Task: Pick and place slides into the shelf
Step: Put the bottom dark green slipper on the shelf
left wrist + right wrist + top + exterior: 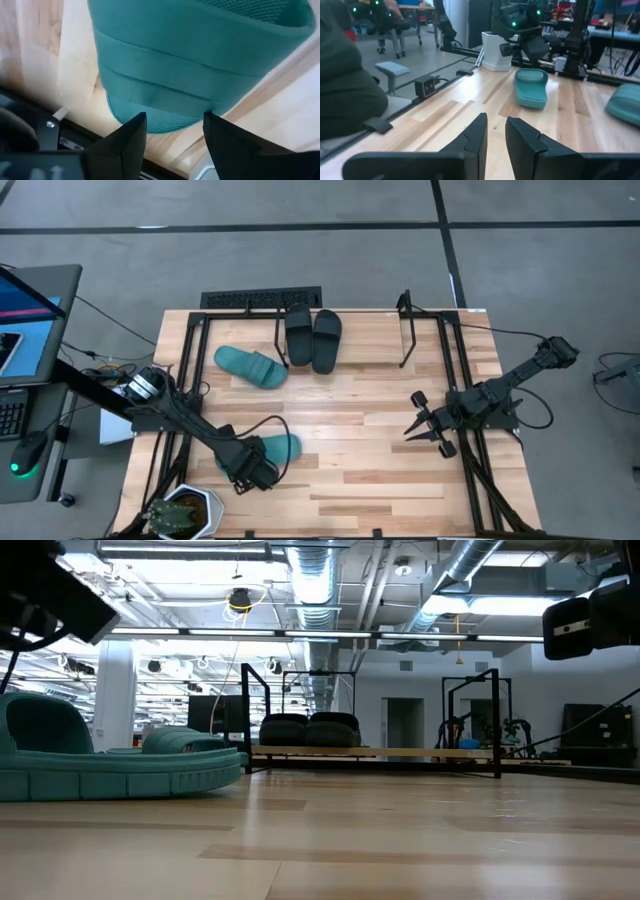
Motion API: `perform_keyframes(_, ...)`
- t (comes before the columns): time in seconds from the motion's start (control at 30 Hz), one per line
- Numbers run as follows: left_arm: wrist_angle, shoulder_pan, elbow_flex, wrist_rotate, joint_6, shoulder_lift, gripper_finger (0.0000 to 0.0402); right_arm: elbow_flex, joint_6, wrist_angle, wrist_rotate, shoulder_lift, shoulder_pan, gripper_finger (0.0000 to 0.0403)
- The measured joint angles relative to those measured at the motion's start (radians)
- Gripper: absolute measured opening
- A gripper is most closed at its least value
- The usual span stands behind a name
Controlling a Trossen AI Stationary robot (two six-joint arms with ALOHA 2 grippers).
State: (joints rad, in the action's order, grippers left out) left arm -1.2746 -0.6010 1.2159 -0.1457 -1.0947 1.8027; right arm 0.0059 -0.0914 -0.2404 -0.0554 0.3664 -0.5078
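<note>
While the wooden counter (350, 470) takes up most of the high view, the shelf (405, 330) of thin black rods stands along its far edge, with two black slides (313, 337) lying side by side inside its left part. In the low view that black pair (309, 729) shows far off, between the upright posts.

One teal slide (250, 366) lies at an angle on the counter just to the left of the black pair, close to them but outside the posts. A second teal slide (270, 448) lies nearer the front left corner, partly covered by the left arm.

Reaching in from the left side, the left gripper (255, 471) sits low over the end of that near teal slide. In the left wrist view its two dark fingers (125, 145) stand wide apart, both over the rounded end of the slide (200, 70); the sandal fills the space just ahead of them, and whether the tips press on it cannot be told.

Well apart on the right side, the right gripper (425, 425) waits above bare wood. In the right wrist view its fingers (475, 137) are drawn close together with only a narrow gap between them, holding nothing. Beyond them that view shows the left arm over its teal slide (531, 88).
</note>
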Motion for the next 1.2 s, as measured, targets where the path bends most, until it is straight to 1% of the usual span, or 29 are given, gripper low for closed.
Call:
perform_keyframes(0.1,0.031,-0.004,-0.028,0.000,-0.015,-0.001,0.0185,0.000,-0.057,0.000,0.000,0.000,0.000,0.0059)
perform_keyframes(0.27,0.026,-0.005,-0.043,-0.001,-0.027,-0.001,0.0185,0.000,-0.119,-0.001,0.000,0.000,0.000,0.0059)
perform_keyframes(0.5,0.022,-0.005,-0.043,0.015,-0.021,-0.001,0.0185,0.000,-0.130,-0.030,0.000,0.000,0.000,0.0059)
perform_keyframes(0.6,-0.005,-0.006,-0.043,-0.012,-0.034,-0.001,0.0185,0.000,-0.134,-0.046,0.000,0.000,0.000,0.0059)
perform_keyframes(0.7,-0.017,-0.006,-0.043,-0.024,-0.042,-0.001,0.0185,0.000,-0.170,-0.046,0.001,0.000,0.000,0.0059)
perform_keyframes(0.8,-0.018,-0.005,-0.043,-0.017,-0.032,-0.001,0.0185,0.000,-0.172,-0.046,0.001,0.000,0.000,0.0059)
perform_keyframes(0.87,-0.016,-0.005,-0.043,0.007,-0.005,-0.001,0.0185,0.000,-0.172,-0.046,0.001,0.000,0.000,0.0059)
perform_keyframes(0.97,-0.016,-0.003,-0.043,0.074,0.063,-0.001,0.0185,0.000,-0.172,-0.046,0.001,0.000,0.000,0.0059)
perform_keyframes(1.2,-0.015,0.018,-0.043,0.322,0.273,-0.001,0.0185,0.000,-0.172,-0.046,0.001,0.000,0.000,0.0059)
